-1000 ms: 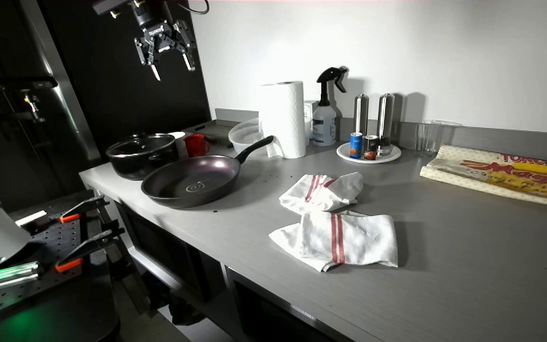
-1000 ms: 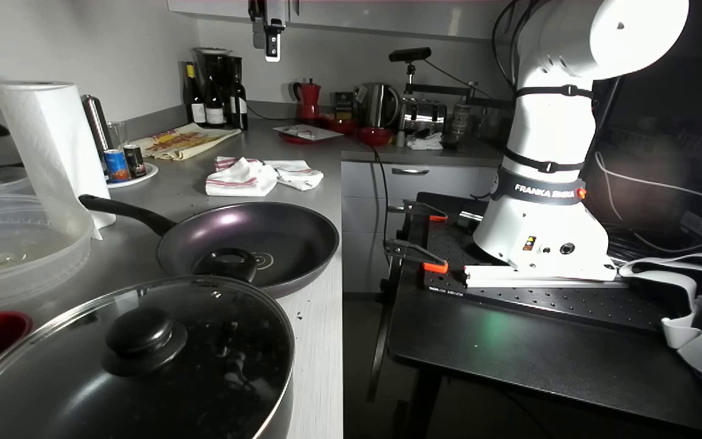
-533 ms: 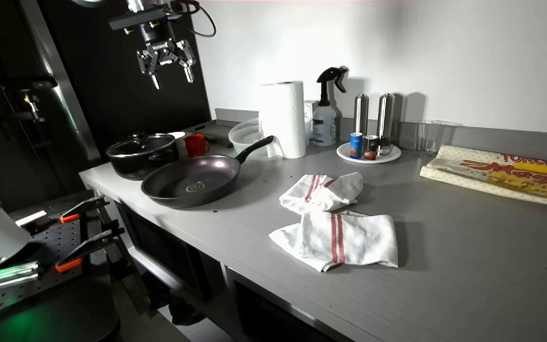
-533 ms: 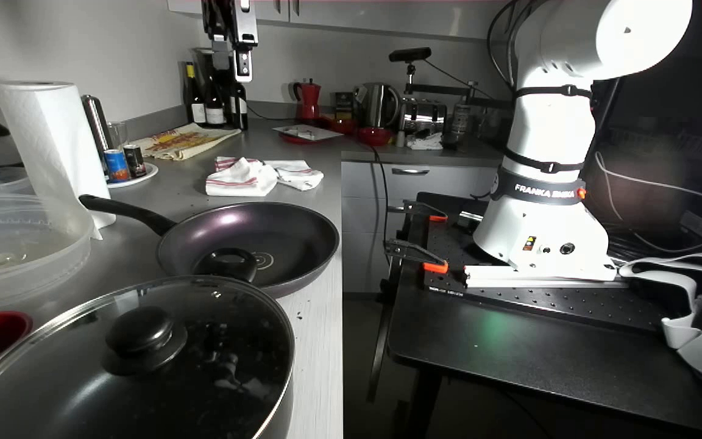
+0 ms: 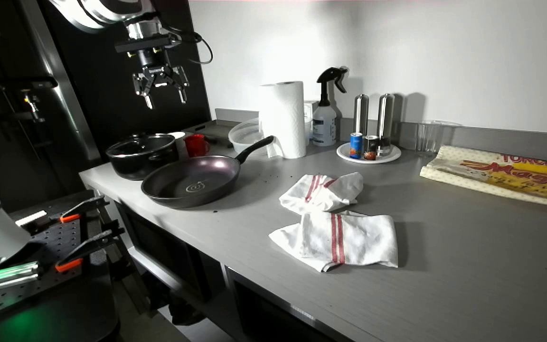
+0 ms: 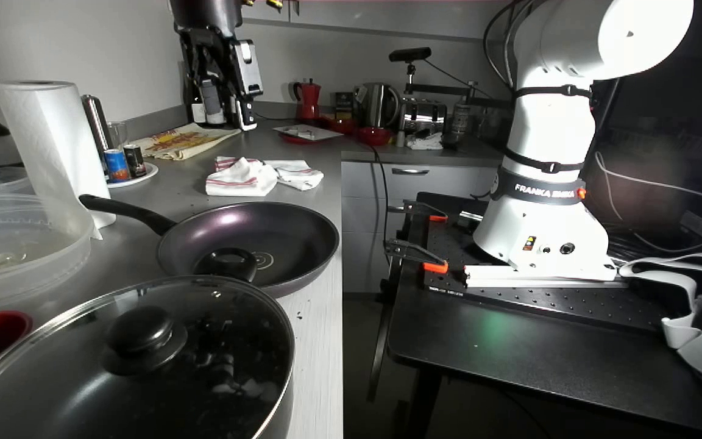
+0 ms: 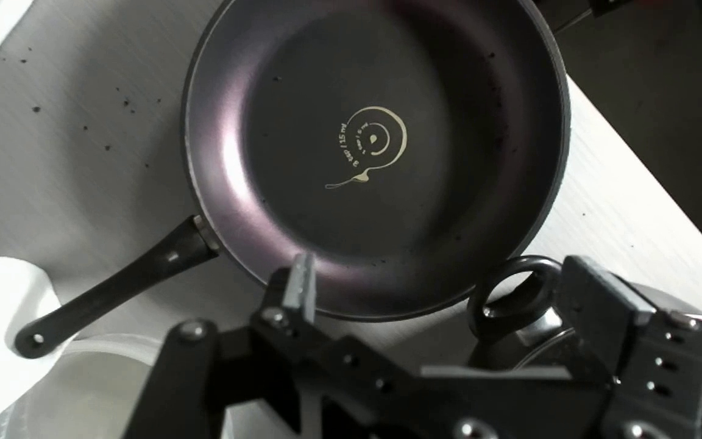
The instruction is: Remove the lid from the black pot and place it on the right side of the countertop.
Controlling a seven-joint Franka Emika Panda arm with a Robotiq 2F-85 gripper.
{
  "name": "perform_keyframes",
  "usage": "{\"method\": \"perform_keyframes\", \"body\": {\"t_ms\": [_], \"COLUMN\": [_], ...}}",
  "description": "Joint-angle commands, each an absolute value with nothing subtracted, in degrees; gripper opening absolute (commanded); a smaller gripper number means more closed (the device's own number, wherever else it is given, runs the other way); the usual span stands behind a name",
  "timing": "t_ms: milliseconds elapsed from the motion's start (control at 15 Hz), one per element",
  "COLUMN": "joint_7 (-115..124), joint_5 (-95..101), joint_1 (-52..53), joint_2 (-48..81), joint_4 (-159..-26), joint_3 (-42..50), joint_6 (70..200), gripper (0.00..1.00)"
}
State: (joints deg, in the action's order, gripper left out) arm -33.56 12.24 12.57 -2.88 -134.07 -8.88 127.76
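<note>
The lid (image 6: 125, 390), clear glass with a thin metal rim, sits flat on the pot (image 5: 133, 168), covering it. A round black knob (image 6: 141, 332) stands up from its middle, likely the place to grasp. The pot is at the far left end of the grey counter (image 5: 468, 247) in an exterior view, its loop handle (image 7: 497, 329) pointing toward a wider pan (image 5: 193, 180) just beside it; whether handle and pan touch, I cannot tell.

Well above these hangs the gripper (image 5: 165, 99), its fingers (image 7: 595, 311) pointing down and apart, with nothing between them, presumably spread to fit around the knob. The wrist view shows mostly the pan and only part of the pot, so the gripper probably has to shift over toward the pot before it lowers.

The task seems to be at the approach, with the lid not yet lifted. Two striped white towels (image 5: 363, 237) lie beyond the pan, on what I take to be the right side, where the lid should go. Since the pan stands between, the lid will likely need carrying high. A red cup (image 5: 197, 145) near the pot and a paper roll (image 5: 281, 121) upright at the counter's back seem outside that path.
</note>
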Motion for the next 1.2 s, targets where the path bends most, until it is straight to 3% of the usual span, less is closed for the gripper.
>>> {"method": "perform_keyframes", "body": {"t_ms": [0, 1133], "joint_7": [-32.06, -19.44], "joint_5": [16.08, 25.39], "joint_1": [13.33, 21.62], "joint_2": [2.62, 21.69], "joint_4": [-132.14, -120.55], "joint_3": [-11.39, -17.04], "joint_6": [128.17, 130.74], "gripper": [1.00, 1.00]}}
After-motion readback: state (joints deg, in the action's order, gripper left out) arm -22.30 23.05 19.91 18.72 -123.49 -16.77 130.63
